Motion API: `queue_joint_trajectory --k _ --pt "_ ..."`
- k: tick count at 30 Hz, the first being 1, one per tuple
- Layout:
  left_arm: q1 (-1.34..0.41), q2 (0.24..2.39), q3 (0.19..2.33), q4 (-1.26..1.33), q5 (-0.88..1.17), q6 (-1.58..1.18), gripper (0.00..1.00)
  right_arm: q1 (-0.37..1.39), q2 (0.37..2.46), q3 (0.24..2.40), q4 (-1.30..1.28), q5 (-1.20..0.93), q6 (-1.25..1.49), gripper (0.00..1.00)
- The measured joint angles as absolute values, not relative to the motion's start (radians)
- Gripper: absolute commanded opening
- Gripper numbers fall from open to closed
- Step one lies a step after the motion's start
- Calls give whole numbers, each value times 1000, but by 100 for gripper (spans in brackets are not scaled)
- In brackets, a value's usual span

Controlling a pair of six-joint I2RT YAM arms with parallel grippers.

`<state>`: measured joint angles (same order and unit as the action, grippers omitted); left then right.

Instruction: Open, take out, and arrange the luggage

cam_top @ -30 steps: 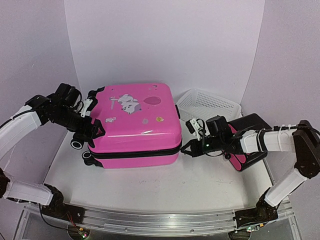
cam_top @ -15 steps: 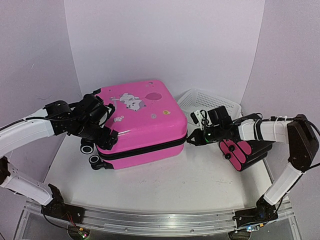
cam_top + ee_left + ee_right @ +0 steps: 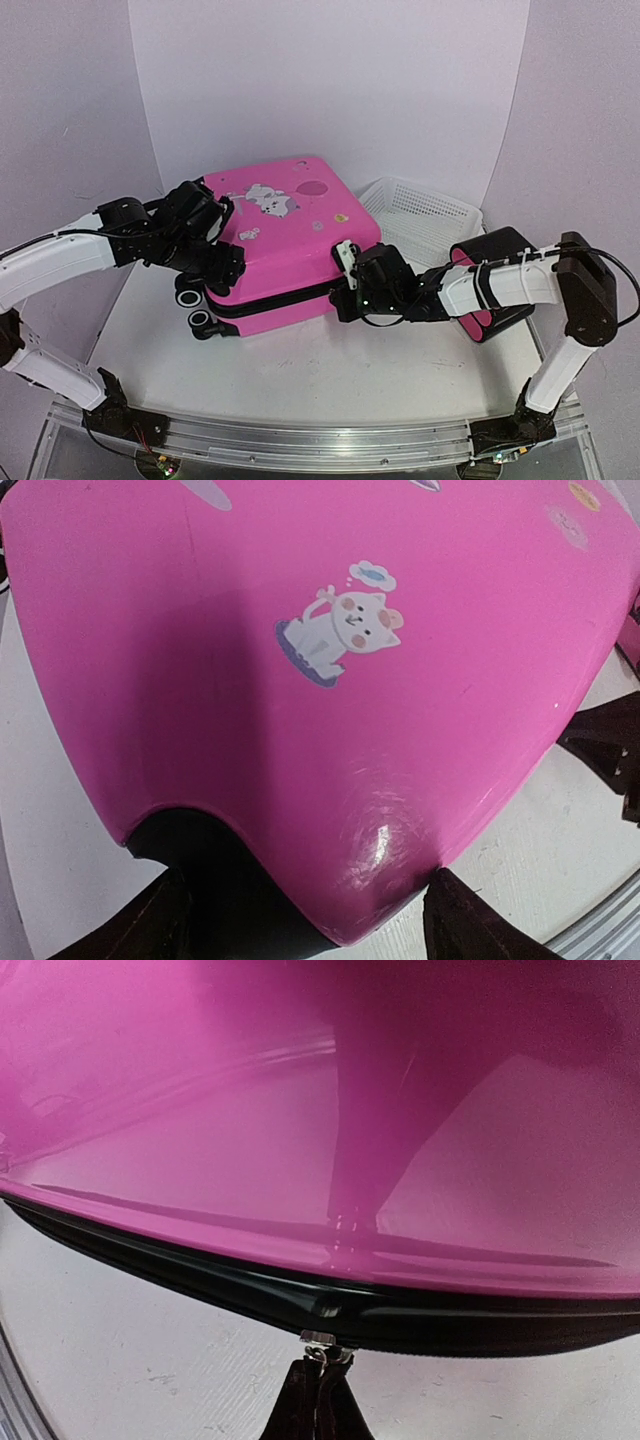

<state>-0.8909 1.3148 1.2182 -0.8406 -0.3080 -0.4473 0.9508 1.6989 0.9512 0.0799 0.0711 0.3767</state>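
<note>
luggage [image 3: 290, 235] closed; left end effector [image 3: 305, 900] spread around corner; right end effector [image 3: 318, 1395] pinching zip pull [image 3: 322, 1345]

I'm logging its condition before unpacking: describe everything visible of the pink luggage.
The luggage is a bright-pink glossy hard shell with cartoon animal stickers, black wheels at its left end and a black zip band around the middle. It lies flat, lid up, on the white table, turned at an angle. The left claw straddles one scuffed corner; whether it presses there is unclear. The right claw is shut on the small metal zip pull at the front seam.
</note>
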Motion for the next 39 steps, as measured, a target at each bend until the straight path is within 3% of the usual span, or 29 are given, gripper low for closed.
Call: queue_joint_trajectory --k 3,16,25,29,33,39 --pt "-886 1314 1214 -805 -292 -472 99 958 1705 955 88 74 375 0" --pt "-732 1202 1137 -830 -43 -338 99 848 1692 945 97 -160 316 0" --pt "-734 1264 1136 -828 77 -274 73 787 1699 984 31 -201 272 0" --pt "-801 1271 1129 -783 122 -335 65 746 1749 1092 -64 -191 234 0" --pt "-870 1324 1131 -718 139 -427 47 718 1842 1246 -169 -158 212 0" --pt "-888 1372 1164 -686 136 -588 33 768 1875 1247 -112 -173 250 0"
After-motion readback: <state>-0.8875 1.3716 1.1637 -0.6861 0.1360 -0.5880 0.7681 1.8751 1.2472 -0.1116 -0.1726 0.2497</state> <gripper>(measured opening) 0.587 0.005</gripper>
